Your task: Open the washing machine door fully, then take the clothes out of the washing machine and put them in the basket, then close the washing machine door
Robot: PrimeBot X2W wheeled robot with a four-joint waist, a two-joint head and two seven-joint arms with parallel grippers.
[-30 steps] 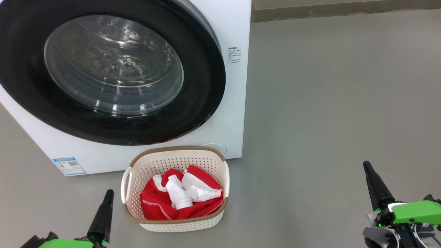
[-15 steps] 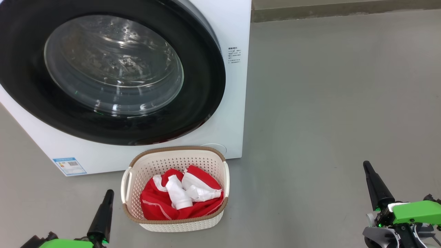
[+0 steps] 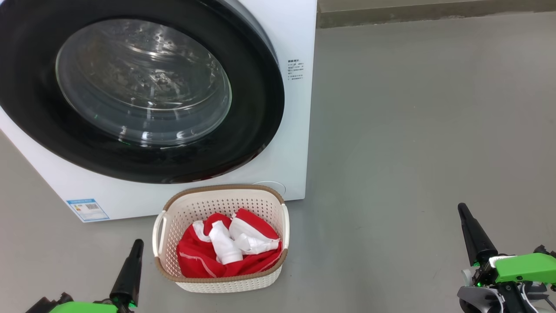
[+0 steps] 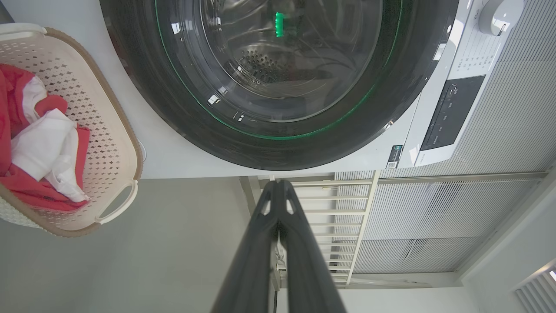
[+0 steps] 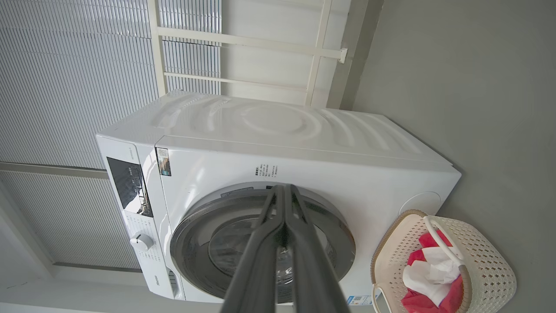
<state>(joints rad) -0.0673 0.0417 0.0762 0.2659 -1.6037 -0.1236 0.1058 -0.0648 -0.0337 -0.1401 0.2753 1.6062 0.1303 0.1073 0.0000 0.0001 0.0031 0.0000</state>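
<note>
Shows the machine on a grey floor, door closed flush against the front, drum visible through the glass. Places the basket on the floor just before the machine, below the door's lower edge, with the red-and-white clothes bunched inside, below the rim. Sets the left hand at lower left, near the basket's left handle but apart from it, fingers pressed together, gripping nothing. Sets the right hand at lower right, well apart from basket and machine, fingers likewise together and empty. Confirms both closures in the wrist views, each pair of fingers meeting at the tips. Matches the earlier head frames throughout: same positions for door, basket, clothes and both hands, same framing of the view.
</note>
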